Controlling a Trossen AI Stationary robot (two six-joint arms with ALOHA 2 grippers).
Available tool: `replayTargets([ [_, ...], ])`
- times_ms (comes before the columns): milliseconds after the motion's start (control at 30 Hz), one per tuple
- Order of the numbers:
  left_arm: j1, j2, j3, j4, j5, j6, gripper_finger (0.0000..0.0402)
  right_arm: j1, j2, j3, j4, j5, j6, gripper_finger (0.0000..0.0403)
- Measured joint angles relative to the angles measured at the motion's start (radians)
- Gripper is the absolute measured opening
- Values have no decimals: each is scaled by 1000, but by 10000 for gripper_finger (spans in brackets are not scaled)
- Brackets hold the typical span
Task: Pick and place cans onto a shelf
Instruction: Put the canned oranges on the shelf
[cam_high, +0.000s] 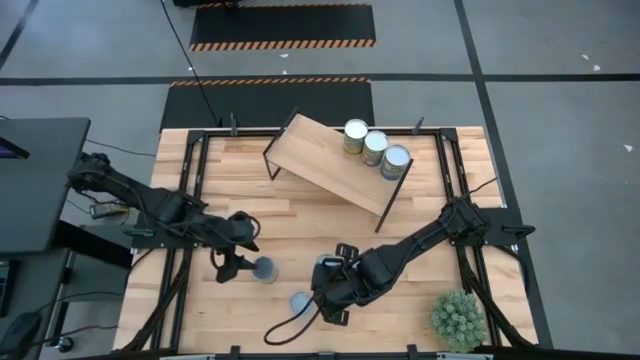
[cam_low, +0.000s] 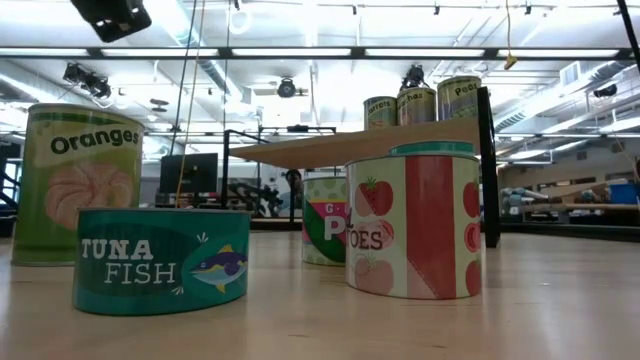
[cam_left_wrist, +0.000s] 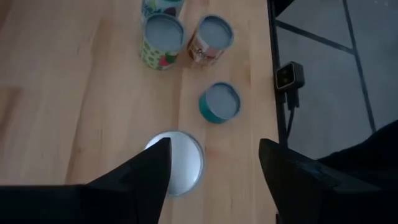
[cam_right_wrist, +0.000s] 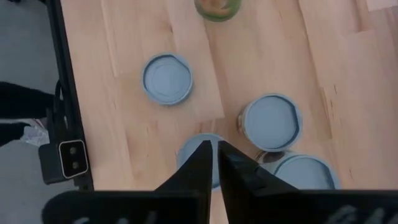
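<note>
The left claw (cam_left_wrist: 211, 171) hangs partly open just above a silvery-topped can (cam_left_wrist: 177, 163) on the tabletop (cam_left_wrist: 74, 93), a stiff, smooth, probably light tin best pinched across its round sides, while the right claw (cam_right_wrist: 216, 163) waits pinched shut.

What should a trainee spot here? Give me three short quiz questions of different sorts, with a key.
1. How many cans stand on the shelf?
2. True or false: the right gripper is open.
3. In the low view, what does the low teal can say? A) Tuna Fish B) Oranges C) Tomatoes

Key: 1. Three. 2. False, its fingers are closed together. 3. A.
</note>
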Motion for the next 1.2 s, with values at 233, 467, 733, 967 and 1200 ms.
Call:
replayTargets([
  [233, 3, 30, 33, -19, 1, -6, 266, -11, -7, -2, -3, 0, -7, 20],
  [467, -19, 59, 34, -12, -5, -161, 279, -19, -47, -2, -76, 78, 73, 10],
  [733, -95, 131, 47, -23, -137, -327, 256, 55, -67, -1, -147, 157, 94, 12],
  [967, -110, 245, 222, -127, -230, -312, 225, 172, -68, -1, -153, 215, 75, 10],
  [1200, -103, 299, 256, -145, -234, -371, 218, 212, -78, -1, -154, 244, 65, 9],
])
